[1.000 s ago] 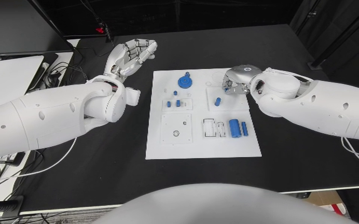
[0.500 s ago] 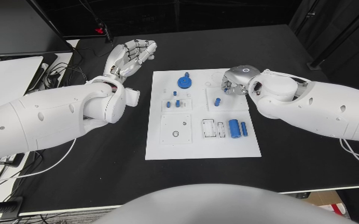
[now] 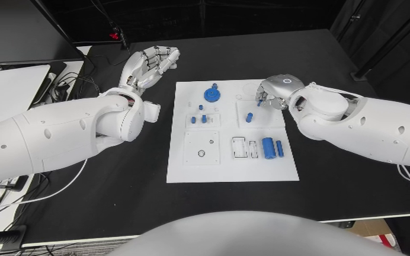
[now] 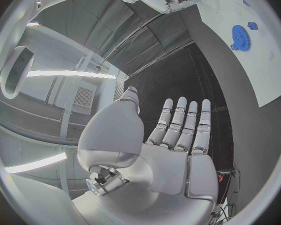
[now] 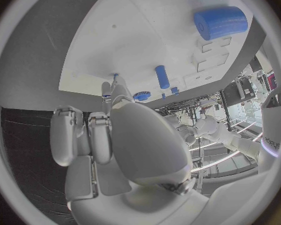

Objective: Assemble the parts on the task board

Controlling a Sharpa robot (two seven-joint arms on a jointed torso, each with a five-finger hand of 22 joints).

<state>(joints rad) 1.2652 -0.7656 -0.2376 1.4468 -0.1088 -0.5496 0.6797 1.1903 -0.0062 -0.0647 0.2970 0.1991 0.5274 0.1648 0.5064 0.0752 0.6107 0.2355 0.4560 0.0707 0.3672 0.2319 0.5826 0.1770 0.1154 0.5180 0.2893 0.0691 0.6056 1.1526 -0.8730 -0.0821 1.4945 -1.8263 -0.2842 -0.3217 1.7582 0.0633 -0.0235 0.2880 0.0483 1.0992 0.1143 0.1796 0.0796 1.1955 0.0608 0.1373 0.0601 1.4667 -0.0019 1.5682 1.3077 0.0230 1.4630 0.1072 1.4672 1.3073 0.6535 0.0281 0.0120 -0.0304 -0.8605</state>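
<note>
Hovering over the far right corner of the task board (image 3: 181, 167), the right hand (image 3: 274, 93) has its fingers curled downward and drawn in close. A small blue piece seems to sit at the fingertips (image 5: 115, 80) in the right wrist view, but whether the hand pinches it or merely touches the board beside it I cannot tell. Just beside the hand, toward the board's middle, a short blue peg (image 3: 249, 116) stands in its panel, and the blue gear (image 3: 211, 94) sits near the far edge with a small blue knob just beyond it. Two small blue studs (image 3: 199, 118) sit left of the peg. Toward the near right corner lie two blue cylinders (image 3: 272, 147), side by side, next to a pair of empty rectangular slots (image 3: 245, 146). A round recess (image 3: 202, 153) lies in the near left panel.

To do this step well, the right hand should come straight down over its target, keep the part upright and let the fingertips close evenly, so that the piece does not tip or skid on the smooth white surface. It should also stay clear of the standing peg close by, which a stray finger could knock.

The left hand (image 3: 151, 61) rests off the board's far left corner, above the black table (image 3: 102, 197), palm open and fingers loosely curled and slightly apart, holding nothing. It is well apart from the work and need not move.
</note>
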